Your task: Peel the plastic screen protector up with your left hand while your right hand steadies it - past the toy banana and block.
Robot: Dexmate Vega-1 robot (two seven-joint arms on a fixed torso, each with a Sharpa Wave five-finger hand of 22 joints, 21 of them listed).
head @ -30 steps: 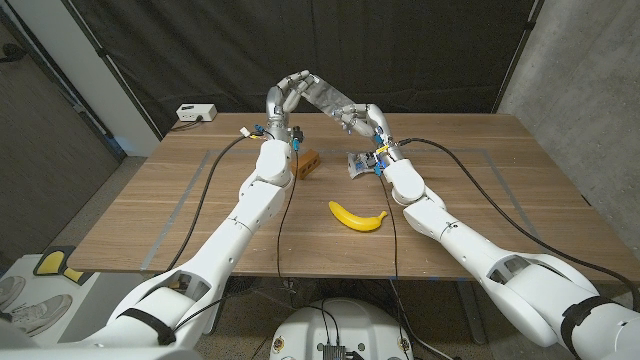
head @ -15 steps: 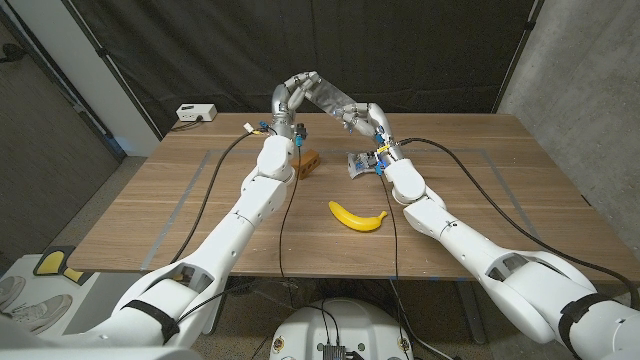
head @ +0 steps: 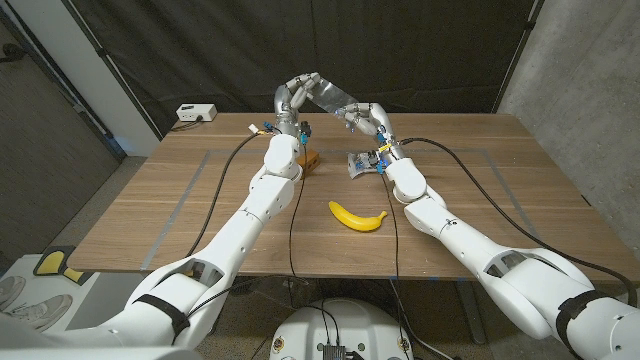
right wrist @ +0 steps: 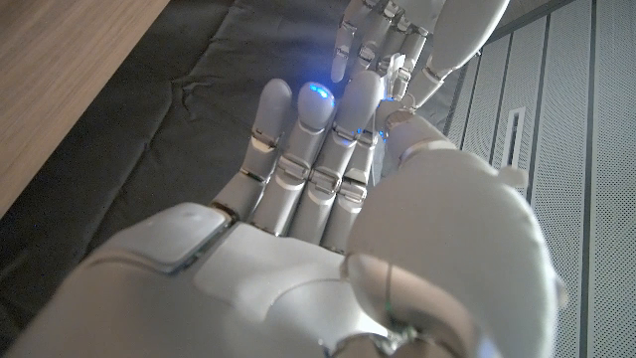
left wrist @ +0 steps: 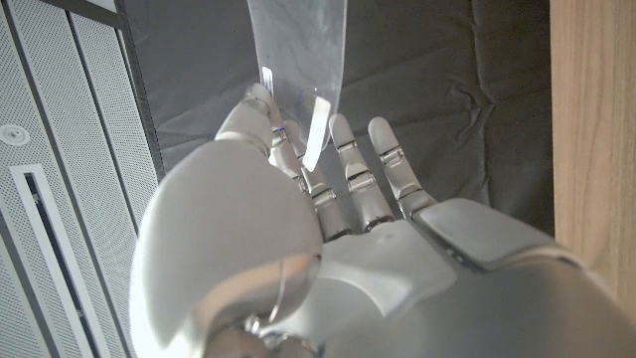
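Screen protector (head: 333, 97) is hanging between our hands: left hand (head: 296, 96) pinching its upper end, right hand (head: 367, 120) gripping lower; we should be peeling slowly.

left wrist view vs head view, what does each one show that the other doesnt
Left wrist view alone: a small white tab hanging off the clear screen protector right by the left hand's fingers, and a grey perforated panel at the side.

Head view alone: the toy banana, the wooden block, a white box at the table's far corner, and the right hand on the sheet's other end, the sheet lifted above the table.

Both: the left hand at the protector, the dark curtain behind, and wooden tabletop.
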